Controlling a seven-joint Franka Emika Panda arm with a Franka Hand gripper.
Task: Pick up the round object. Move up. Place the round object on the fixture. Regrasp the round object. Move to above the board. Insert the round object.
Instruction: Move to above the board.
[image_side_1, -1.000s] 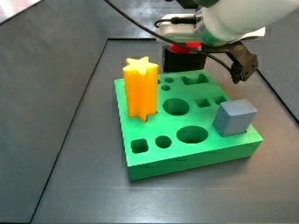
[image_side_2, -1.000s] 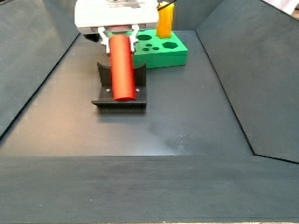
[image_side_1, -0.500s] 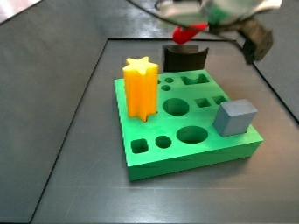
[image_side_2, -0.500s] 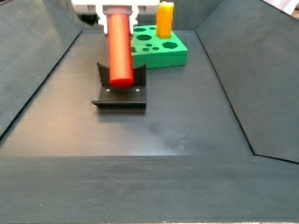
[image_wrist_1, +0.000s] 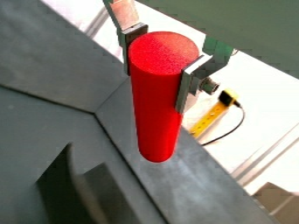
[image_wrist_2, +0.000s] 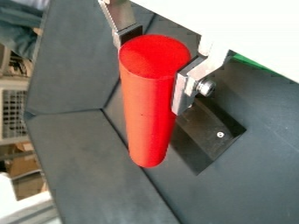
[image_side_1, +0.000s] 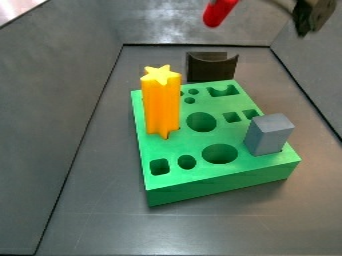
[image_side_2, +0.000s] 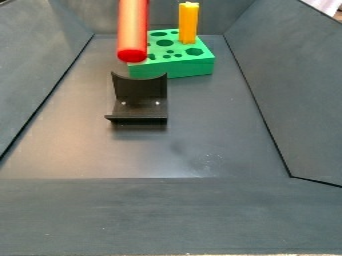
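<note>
My gripper (image_wrist_1: 163, 59) is shut on the upper end of the round object (image_wrist_1: 158, 96), a smooth red cylinder that hangs lengthwise below the fingers in both wrist views (image_wrist_2: 152, 96). It is held high above the fixture (image_side_2: 139, 98), well apart from it. In a side view only its lower part (image_side_2: 132, 28) shows at the top edge, and in a side view only its tip (image_side_1: 218, 12). The dark fixture (image_side_1: 210, 67) stands behind the green board (image_side_1: 214, 150). The gripper body is out of the side views apart from a dark part at the top edge.
An orange-yellow star peg (image_side_1: 162, 100) stands upright in the board's left side, also seen in a side view (image_side_2: 190, 22). A grey-blue cube (image_side_1: 270, 133) sits on the board's right edge. Dark sloping walls (image_side_2: 47, 90) enclose the floor.
The gripper has risen straight up with the red peg, from on the fixture to high above it. The gripper body has left the side views. Nothing else moved.
</note>
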